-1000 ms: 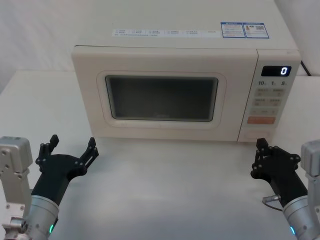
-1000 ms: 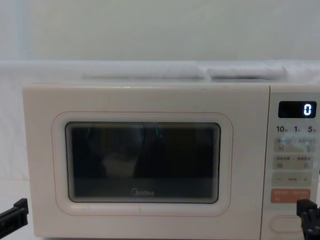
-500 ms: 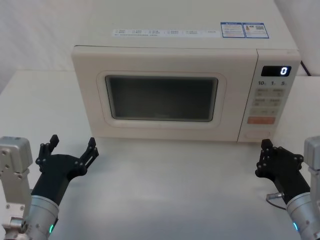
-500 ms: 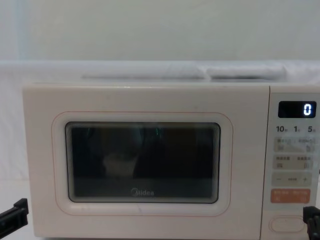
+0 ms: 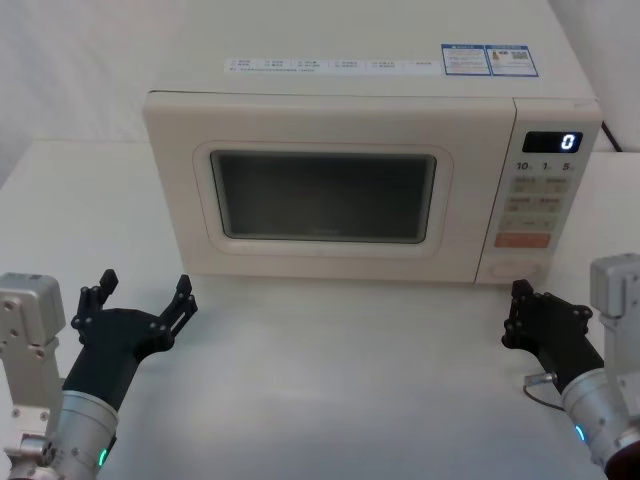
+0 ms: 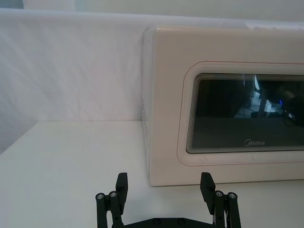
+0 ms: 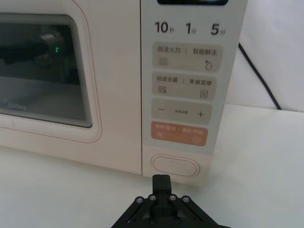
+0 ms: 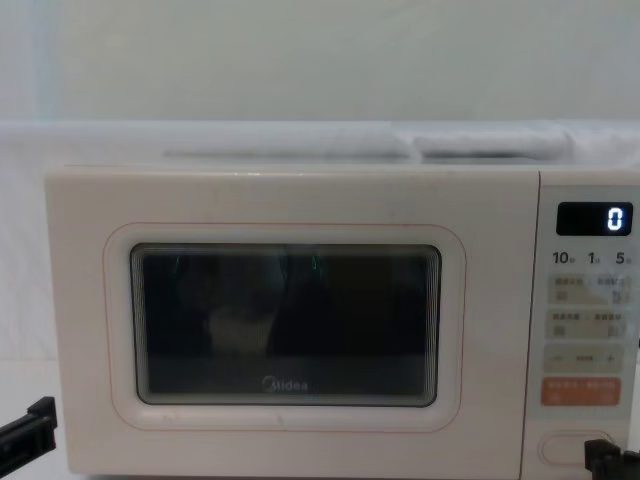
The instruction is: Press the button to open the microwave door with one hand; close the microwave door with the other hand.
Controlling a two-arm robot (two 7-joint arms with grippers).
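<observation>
Right wrist view first: the right gripper [image 7: 161, 179] is seen with its fingers drawn together into a single tip, aimed at the button [image 7: 175, 166] and held just short of it, no contact yet being made out. From the head view the same gripper [image 5: 517, 300] is placed low over the table [image 5: 330, 380], just in front of the control panel [image 5: 535, 205] at the microwave's right end, with the button [image 5: 519, 270] at the panel's foot, below the orange key [image 7: 179, 134]. The left gripper [image 5: 140, 295] is held with its fingers spread wide, well apart from the microwave door [image 5: 320, 195], parked above the table off the door's left front corner. The door is found flush with the cabinet, so nothing of the task can be counted as done: the press is judged to be the step in hand, and the closing is left for afterwards. Room is to be watched now: bare tabletop is offered in front of the door for its swing, but on which edge it is hinged cannot be told, so either gripper may be caught in its arc. A dark cable [image 7: 259, 76] is noted behind the panel's far side, clear of the approach.
</observation>
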